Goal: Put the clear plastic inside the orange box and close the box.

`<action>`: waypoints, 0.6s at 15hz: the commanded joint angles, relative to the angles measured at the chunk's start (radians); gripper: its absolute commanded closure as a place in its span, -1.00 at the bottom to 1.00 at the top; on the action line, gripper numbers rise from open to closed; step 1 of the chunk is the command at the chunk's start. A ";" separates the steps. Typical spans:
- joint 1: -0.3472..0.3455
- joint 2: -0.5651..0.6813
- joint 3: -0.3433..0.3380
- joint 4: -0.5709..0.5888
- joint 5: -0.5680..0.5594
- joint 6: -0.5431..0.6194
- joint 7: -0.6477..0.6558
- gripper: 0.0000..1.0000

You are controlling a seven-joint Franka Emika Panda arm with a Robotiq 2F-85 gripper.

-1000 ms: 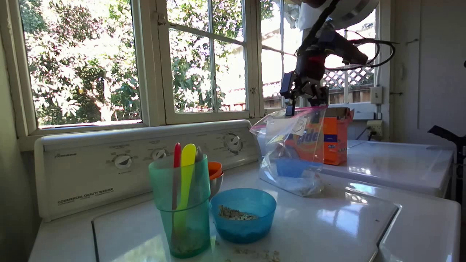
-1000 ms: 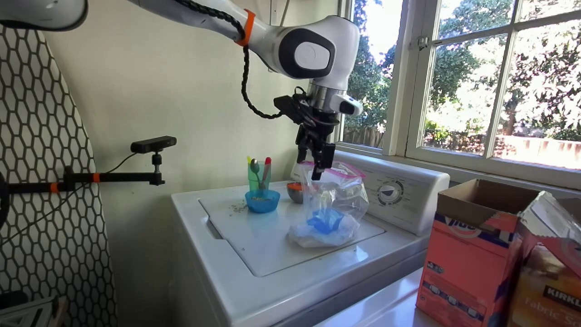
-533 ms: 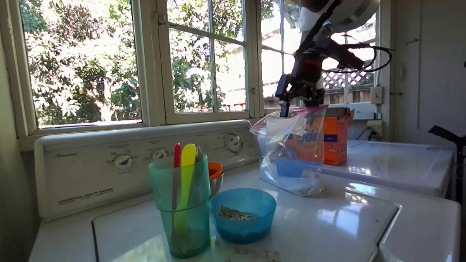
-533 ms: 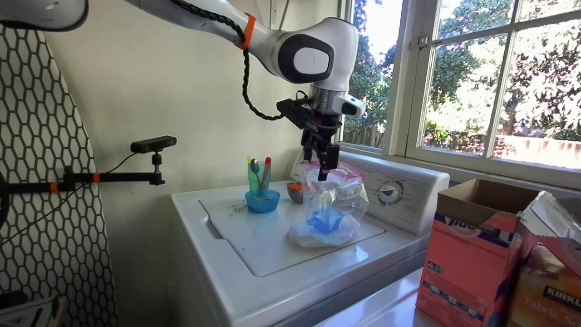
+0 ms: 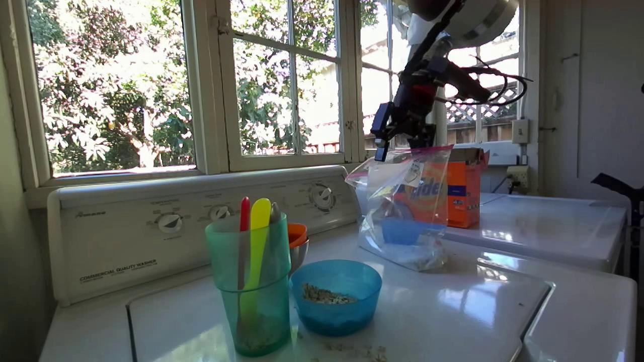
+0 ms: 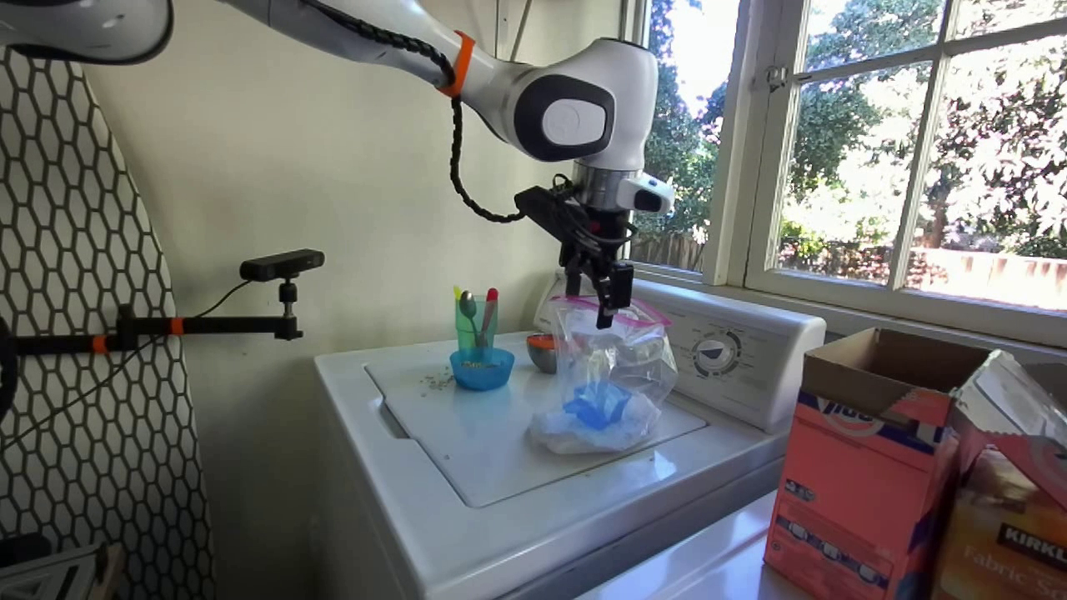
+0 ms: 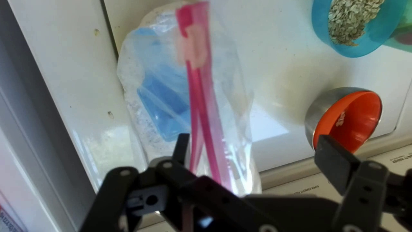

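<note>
The clear plastic (image 5: 402, 254), a see-through bag with a pink zip strip, stands on the washer lid. White powder and a blue scoop (image 7: 167, 106) show inside it. My gripper (image 6: 588, 302) is open at the bag's mouth, pointing down. In the wrist view the pink strip (image 7: 206, 119) passes between the spread fingers, nearer the left fingertip (image 7: 182, 145); the right fingertip (image 7: 334, 158) stands well apart from the film. The orange box (image 5: 463, 201), with its Tide logo, stands beyond the bag. Its top gapes in an exterior view, showing a brown inside (image 6: 900, 358).
A Kirkland carton (image 6: 1017, 525) adjoins the orange box, near a torn raised flap (image 6: 1009, 396). On the washer are a blue bowl of oats (image 5: 334, 301), a teal tumbler with utensils (image 5: 251, 301) and a steel bowl with orange lining (image 7: 351, 119). The control panel (image 5: 126, 236) rises behind.
My gripper has shifted across the bag's mouth toward the washer's control panel and tilted slightly, staying open. Bag and box have stayed in place.
</note>
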 commanded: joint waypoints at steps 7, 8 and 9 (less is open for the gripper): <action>0.000 0.104 0.019 0.032 -0.011 0.243 0.019 0.16; -0.001 0.104 0.020 0.030 -0.011 0.261 0.019 0.30; -0.002 0.105 0.021 0.031 -0.010 0.272 0.021 0.47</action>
